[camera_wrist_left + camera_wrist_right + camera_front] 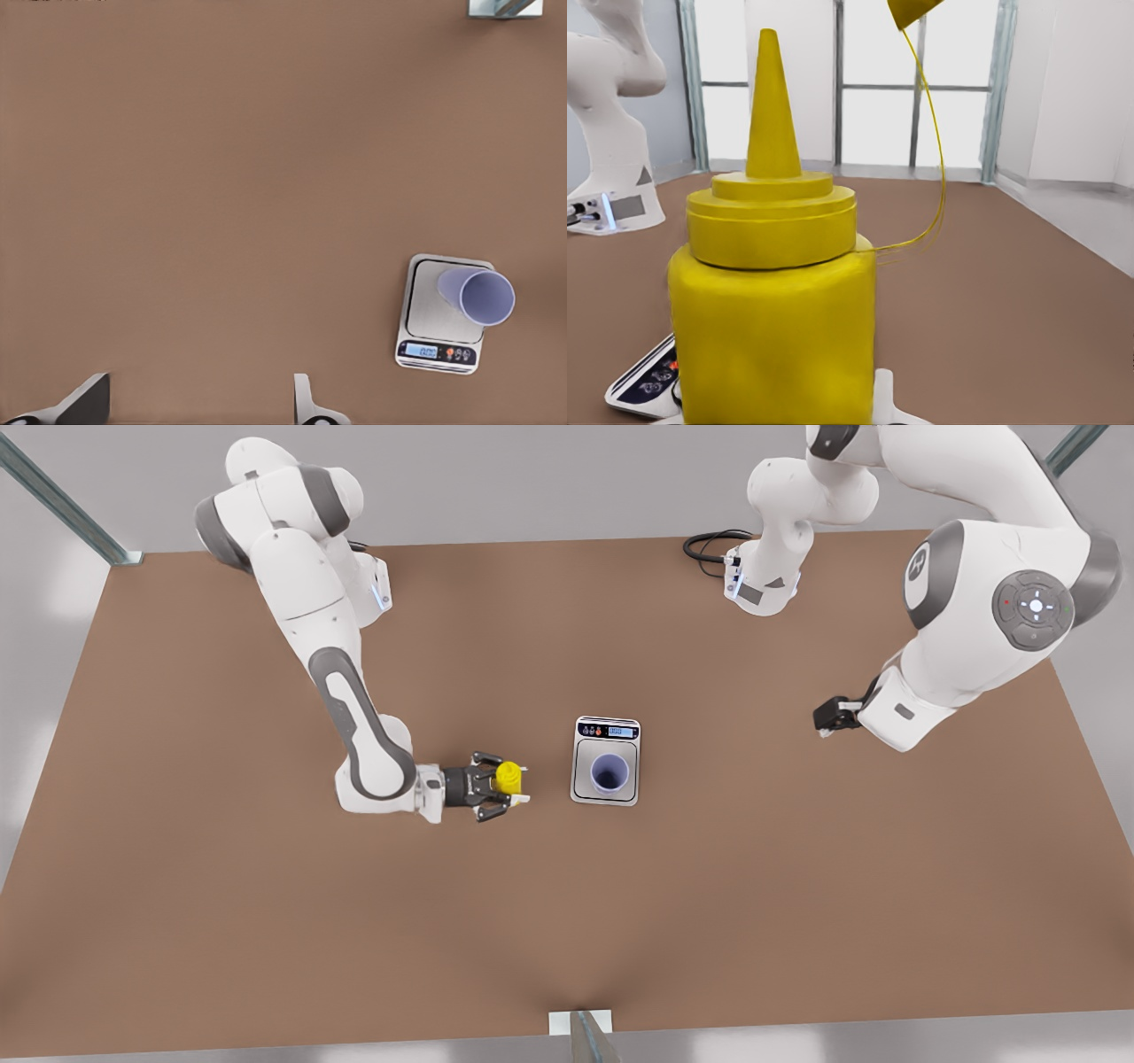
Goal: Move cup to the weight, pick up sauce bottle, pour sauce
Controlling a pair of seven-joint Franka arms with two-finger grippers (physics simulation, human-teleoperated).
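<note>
**Brown table (266,921): cup (609,771) placed, pour pending**

Done, by the look of it: cup standing upright on the steel plate of the weight (608,731). Half done: right gripper (510,786) closed around the sauce bottle (508,775), nozzle up, just beside the weight toward the front view's left, not touching it. Left to do: carrying over, tipping, pouring. Left gripper (827,719) waiting well apart, spread wide and empty. Hard to tell whether lifted off the table yet; bottle base cut off in the right wrist view; display digits unreadable.
</note>
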